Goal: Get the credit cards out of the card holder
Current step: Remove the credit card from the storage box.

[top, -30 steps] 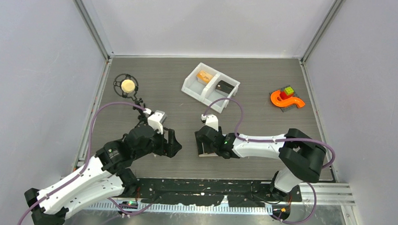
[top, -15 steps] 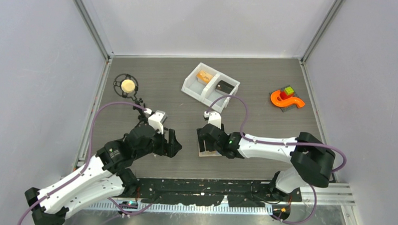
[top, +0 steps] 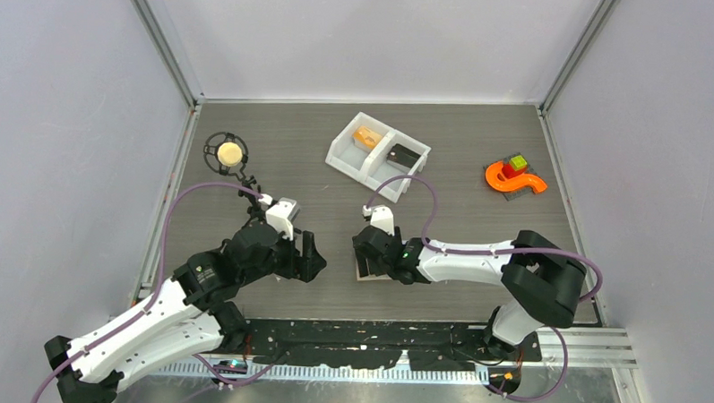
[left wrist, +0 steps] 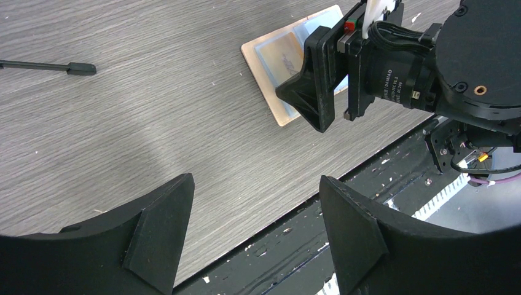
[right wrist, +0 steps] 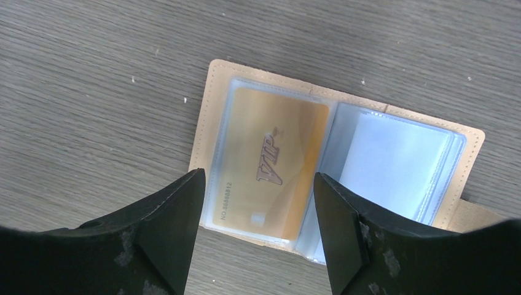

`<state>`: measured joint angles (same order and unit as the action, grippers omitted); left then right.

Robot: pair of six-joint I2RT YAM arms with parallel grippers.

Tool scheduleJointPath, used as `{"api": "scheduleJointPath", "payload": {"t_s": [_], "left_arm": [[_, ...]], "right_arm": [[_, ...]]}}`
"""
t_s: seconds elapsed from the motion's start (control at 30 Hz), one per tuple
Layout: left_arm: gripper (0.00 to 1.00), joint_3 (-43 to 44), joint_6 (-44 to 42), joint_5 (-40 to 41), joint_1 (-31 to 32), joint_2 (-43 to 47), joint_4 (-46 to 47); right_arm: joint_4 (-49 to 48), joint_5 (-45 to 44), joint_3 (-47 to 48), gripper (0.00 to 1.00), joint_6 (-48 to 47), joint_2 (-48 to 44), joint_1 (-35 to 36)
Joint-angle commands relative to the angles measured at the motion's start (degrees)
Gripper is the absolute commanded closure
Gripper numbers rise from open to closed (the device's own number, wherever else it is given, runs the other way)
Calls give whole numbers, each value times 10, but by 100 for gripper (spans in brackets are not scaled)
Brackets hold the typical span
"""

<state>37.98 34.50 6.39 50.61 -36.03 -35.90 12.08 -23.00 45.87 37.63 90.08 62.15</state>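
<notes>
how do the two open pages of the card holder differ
One page holds a gold VIP card; the other page shows only pale lining. The card page lies below the open right gripper, the other off to one side. Both are clear sleeves in the beige card holder.

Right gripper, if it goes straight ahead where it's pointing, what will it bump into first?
Probably the gold card in the open holder. The open right gripper points straight at it, though how near it is stays unclear.
</notes>
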Motion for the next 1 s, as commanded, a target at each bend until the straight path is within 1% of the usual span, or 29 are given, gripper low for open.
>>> {"api": "scheduleJointPath", "payload": {"t_s": [0.0,0.2,0.37,0.97], "left_arm": [[23,1,1,4,2,-2,6],[23,3,0,3,2,-6,9],[23,2,0,3,2,-8,9],[23,3,6,-6,2,-11,13]], "right_arm": [[-8,-16,6,29,4,9,2],[-9,-9,9,29,4,25,1],[-11,-3,10,27,5,21,2],[-17,18,7,27,-2,30,2]]}}
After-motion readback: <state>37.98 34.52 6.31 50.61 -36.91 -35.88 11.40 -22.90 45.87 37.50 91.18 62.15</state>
